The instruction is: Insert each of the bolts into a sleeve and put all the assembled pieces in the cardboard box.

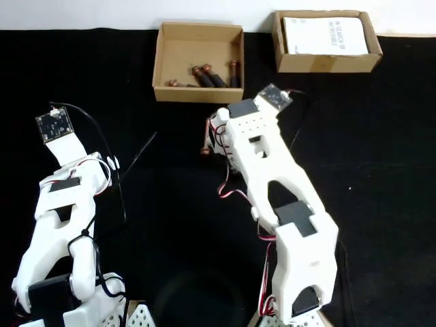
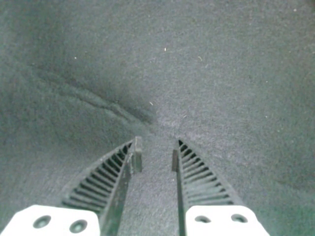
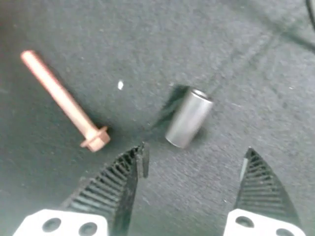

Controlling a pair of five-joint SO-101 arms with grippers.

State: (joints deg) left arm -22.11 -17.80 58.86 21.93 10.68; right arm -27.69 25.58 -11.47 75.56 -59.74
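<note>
The right gripper (image 3: pixel 196 160) stood wide open and held nothing. Just ahead of it, the sleeve (image 3: pixel 189 118) lay on its side on the counter (image 1: pixel 381 170). The bolt (image 3: pixel 64 101) lay near the sleeve but apart from it, with its head toward the gripper. The left gripper (image 2: pixel 155 156) was open only a little, also empty, above bare dark cloth. In the high view the box (image 1: pixel 197 92) sat at the upper middle of the frame, with several finished pieces (image 1: pixel 208 76) inside.

Both parts looked like small, stiff metal, probably light and rather smooth. The sleeve, being round, would likely roll if pushed from one side. I think it should be taken across the middle of its wall, so both ends stay free. The bolt seemed best taken at the head end, which leaves the shank free to enter.
</note>
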